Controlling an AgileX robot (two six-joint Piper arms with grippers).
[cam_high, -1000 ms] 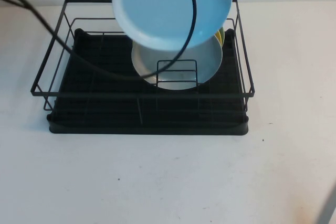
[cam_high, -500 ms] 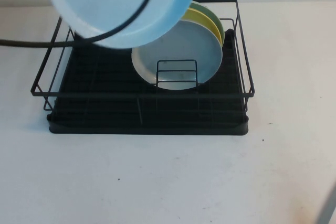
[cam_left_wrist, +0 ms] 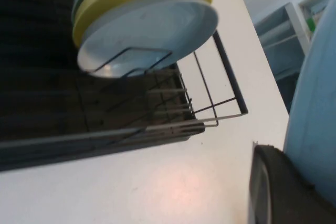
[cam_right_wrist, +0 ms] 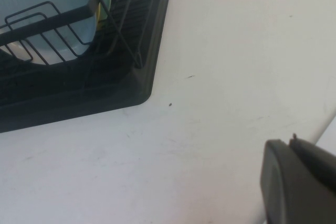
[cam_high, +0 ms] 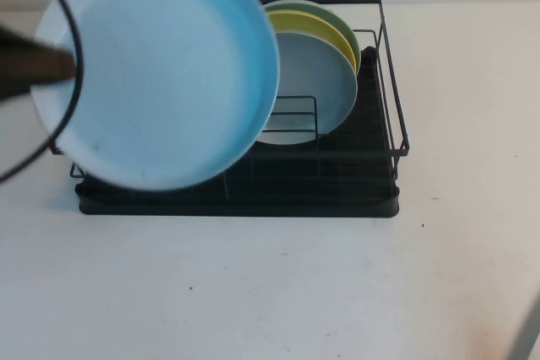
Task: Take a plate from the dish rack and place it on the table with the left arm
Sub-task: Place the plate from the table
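Left gripper (cam_high: 38, 69) at the frame's left edge, fingers clamped on the rim of the round glossy sky-blue plate (cam_high: 160, 69), held in the air over the left part of the black wire dish rack (cam_high: 371, 149). Grey-blue plate (cam_high: 316, 94) and yellow plate (cam_high: 325, 31) stand in the rack. Right gripper (cam_right_wrist: 299, 182) low over the white table (cam_high: 337, 284), right of the rack; its opening cannot be told.

the left gripper (cam_high: 38, 69) is raised at the far left, clamped shut; the right gripper (cam_right_wrist: 299, 182) sits low at the right edge.
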